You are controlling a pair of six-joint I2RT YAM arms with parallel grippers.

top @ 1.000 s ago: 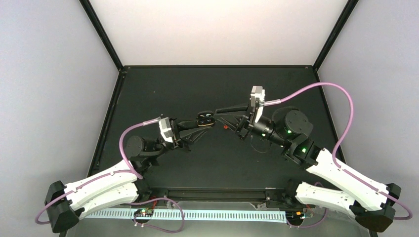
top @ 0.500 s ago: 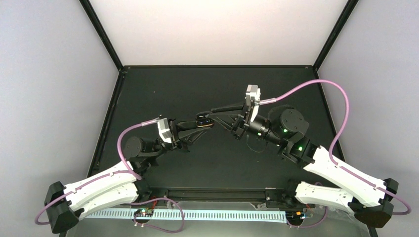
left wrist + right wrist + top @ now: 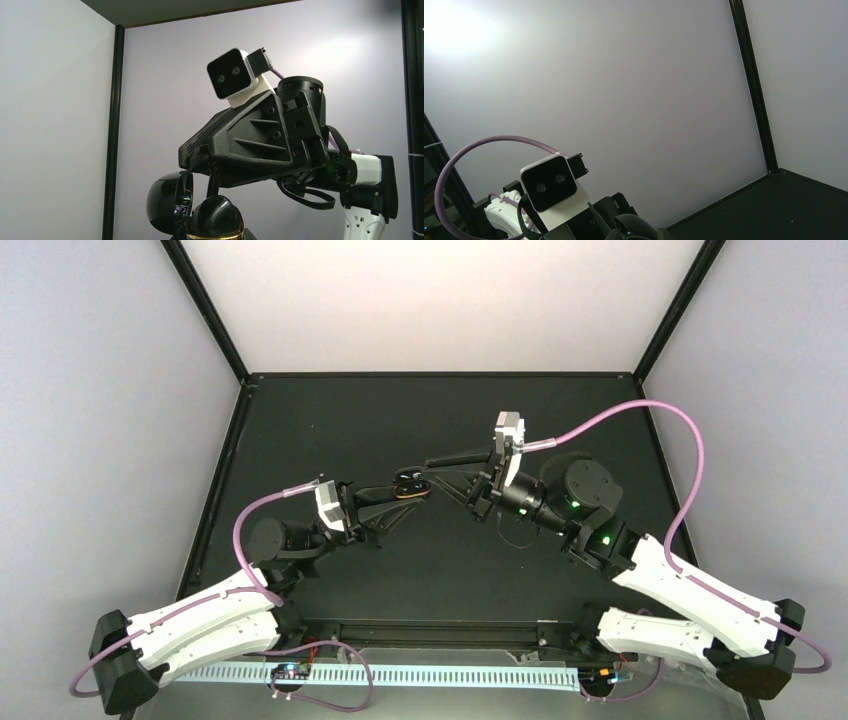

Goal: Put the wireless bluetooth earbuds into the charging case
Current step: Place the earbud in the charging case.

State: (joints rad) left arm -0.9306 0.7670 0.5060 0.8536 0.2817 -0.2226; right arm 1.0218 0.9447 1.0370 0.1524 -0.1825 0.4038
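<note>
Charging case [image 3: 408,483] sits in the grip of the left end effector [image 3: 410,490], held up over the black table [image 3: 330,410], a little left of its middle. The left end effector is closed on it, with its fingers held well apart by the case. From above, the charging case looks small, dark and shiny, with an orange edge along its near side.

The right end effector [image 3: 432,469] reaches in from the right and points at the case. Its two fingers come nearly together at the tips, and the tips are just beside the case, maybe touching it. Whether something tiny is pinched between them is too small to tell.

In the left wrist view the case is at the very bottom of the picture. Its lid [image 3: 167,202] is open and stands up on the left, round and shiny black. Next to the lid is a shiny black bump [image 3: 215,214] with a gold-orange ring [image 3: 215,233] under it. The big black body of the right end effector hangs right above the bump, and a thin dark part reaches down to it. The right wrist camera [image 3: 231,76], white with a black face, looks back from higher up.

In the right wrist view only a bit of shiny black shows at the bottom edge, next to the left wrist camera [image 3: 549,184].
</note>
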